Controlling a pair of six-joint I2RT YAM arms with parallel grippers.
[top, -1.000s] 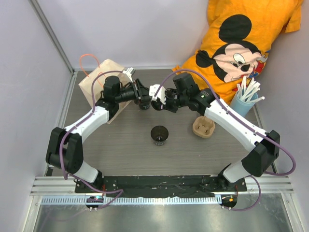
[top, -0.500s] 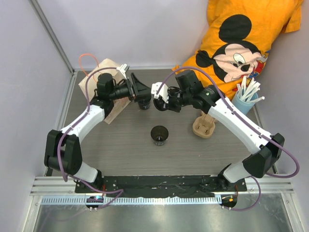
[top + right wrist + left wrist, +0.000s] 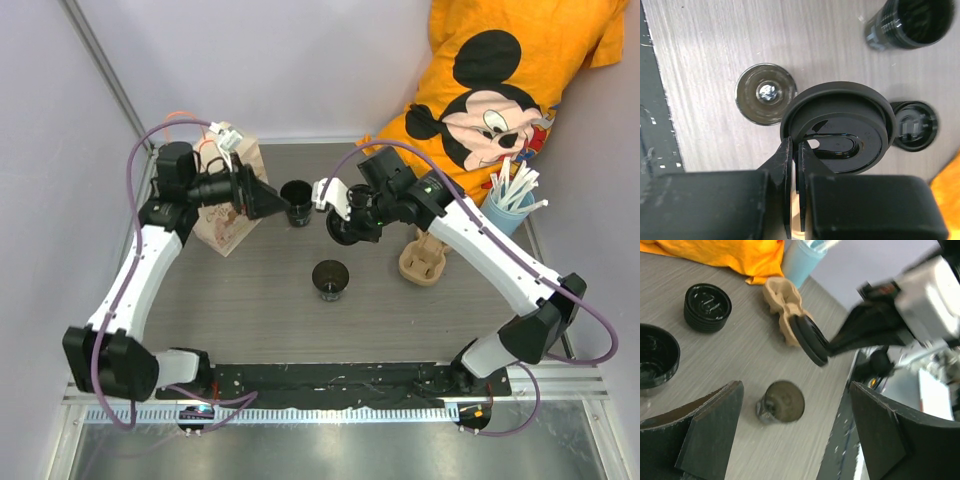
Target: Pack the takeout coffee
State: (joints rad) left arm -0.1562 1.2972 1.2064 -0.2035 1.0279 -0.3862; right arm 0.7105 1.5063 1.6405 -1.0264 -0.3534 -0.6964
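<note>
Beside the open black cup, on the side toward the left arm, the brown paper bag (image 3: 215, 224) stands on the counter (image 3: 260, 310), the biggest thing here and where the coffee must end up. The left gripper (image 3: 268, 200) hovers between bag and cup, its jaws spread wide and holding nothing, their tips well above the cup. On the cup's other side the right gripper (image 3: 796, 155) has its jaws pinched on the rim of a black lid (image 3: 845, 125), carried in the air near the cup and tilted well off level. Well beyond it from the cup sits the beige pulp carrier (image 3: 421, 262). The takeout cup (image 3: 295, 198) itself stands upright and uncovered; whether it holds liquid I cannot tell. A second small cup (image 3: 330, 278) stands nearer the arm bases than it, and a loose lid (image 3: 914, 125) lies on the counter near it.

The step in hand looks like capping. To do it well, the lid should be brought level first, centred over the cup's rim, then pressed straight down. Pinched at one edge, it will likely seat on that side only, so a second press across may be needed. The cup seems light and could skid or tip; closing the left jaws gently round its wall would steady it.
</note>
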